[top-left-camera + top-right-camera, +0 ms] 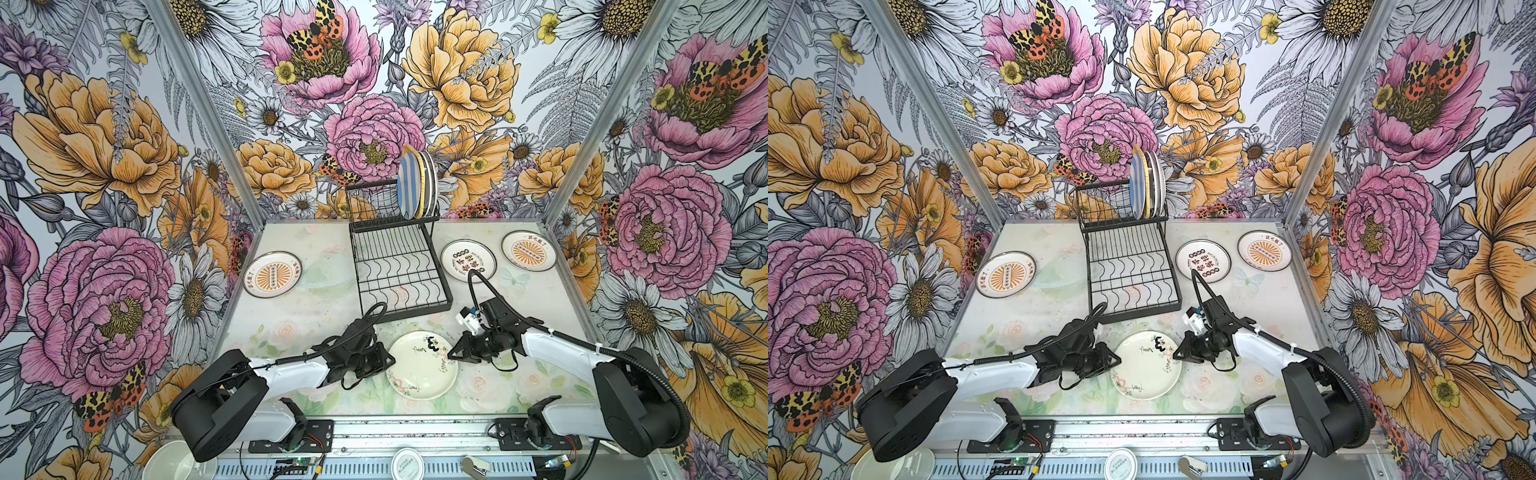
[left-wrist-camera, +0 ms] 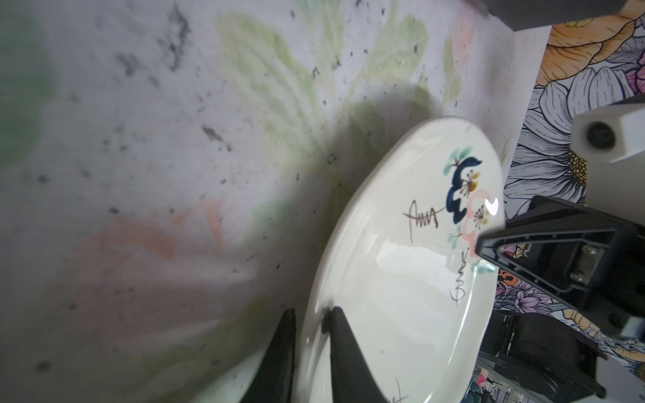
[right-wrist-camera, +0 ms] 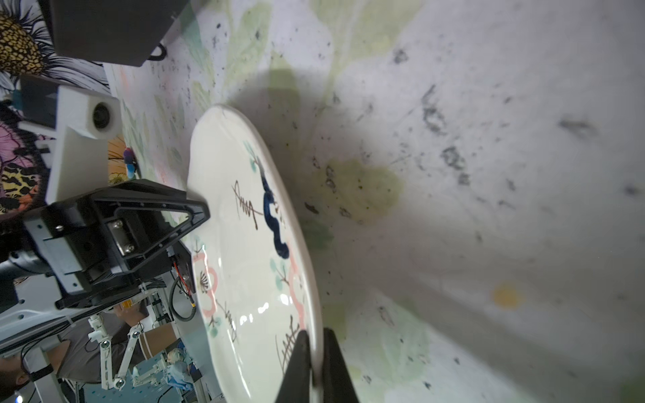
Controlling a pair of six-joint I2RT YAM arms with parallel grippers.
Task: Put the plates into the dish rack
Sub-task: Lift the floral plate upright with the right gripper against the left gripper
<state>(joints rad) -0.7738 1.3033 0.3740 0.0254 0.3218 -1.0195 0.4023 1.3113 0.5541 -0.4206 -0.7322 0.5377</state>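
Bright, even light; wrist views blurred up close, with glare on the plate (image 2: 401,265).

Cream floral plate (image 1: 419,368) flat before black dish rack (image 1: 399,266)

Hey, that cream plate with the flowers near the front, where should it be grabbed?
By its raised rim, pinched from the side: the cream plate is thin and shallow. The right gripper is shut on the right edge; the left gripper's fingers straddle the left.
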